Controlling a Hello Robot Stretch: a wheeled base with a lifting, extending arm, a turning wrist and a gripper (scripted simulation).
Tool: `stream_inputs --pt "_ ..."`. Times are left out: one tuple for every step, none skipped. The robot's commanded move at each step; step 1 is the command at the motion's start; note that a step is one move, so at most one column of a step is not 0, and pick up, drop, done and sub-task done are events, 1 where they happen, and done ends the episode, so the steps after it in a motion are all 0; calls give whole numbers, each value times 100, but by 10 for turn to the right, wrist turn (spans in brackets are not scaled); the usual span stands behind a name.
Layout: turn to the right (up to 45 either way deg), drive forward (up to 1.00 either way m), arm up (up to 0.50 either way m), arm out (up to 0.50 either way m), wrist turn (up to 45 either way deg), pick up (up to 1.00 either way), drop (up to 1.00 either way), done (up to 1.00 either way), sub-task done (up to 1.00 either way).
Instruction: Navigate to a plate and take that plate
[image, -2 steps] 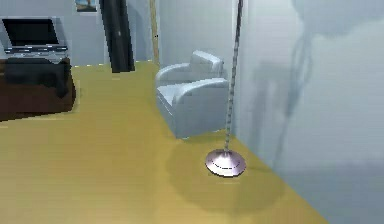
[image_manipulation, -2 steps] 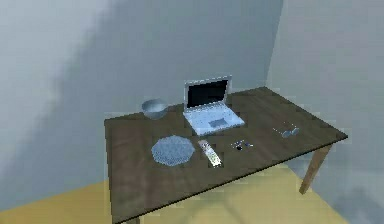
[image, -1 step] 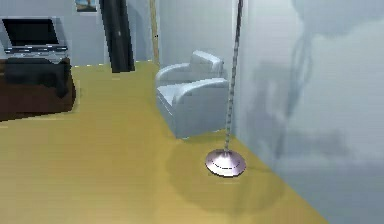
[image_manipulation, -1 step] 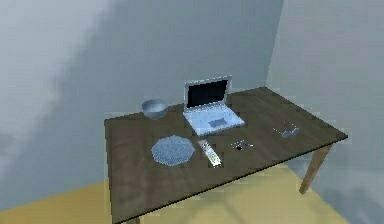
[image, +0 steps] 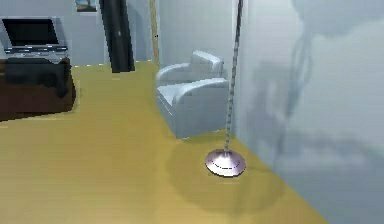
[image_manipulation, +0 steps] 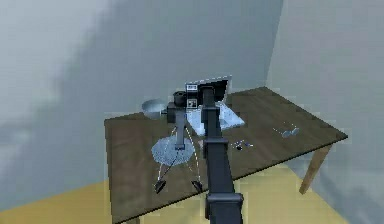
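Plate on table, near laptop

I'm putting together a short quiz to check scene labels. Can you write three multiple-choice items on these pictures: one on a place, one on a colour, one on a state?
1. Where does the round grey plate lie?
A. on the wooden table
B. on the floor
C. on a shelf

2. What colour is the armchair?
A. red
B. pale grey-blue
C. green

3. How is the laptop on the dark cabinet?
A. shut flat
B. lying upside down
C. open, with its screen upright

Answers:
1 A: the plate rests on the brown tabletop.
2 B: the armchair's seat, back and arms are all pale grey-blue.
3 C: the laptop's dark screen stands up behind its base.
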Motion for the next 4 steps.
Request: stream_inputs --pt "0 0 0 0 450 0 0 0 0" --pt "0 0 0 0 450 0 0 0 0" --pt "0 0 0 0 450 0 0 0 0" --pt "0 0 0 0 240 0 0 0 0"
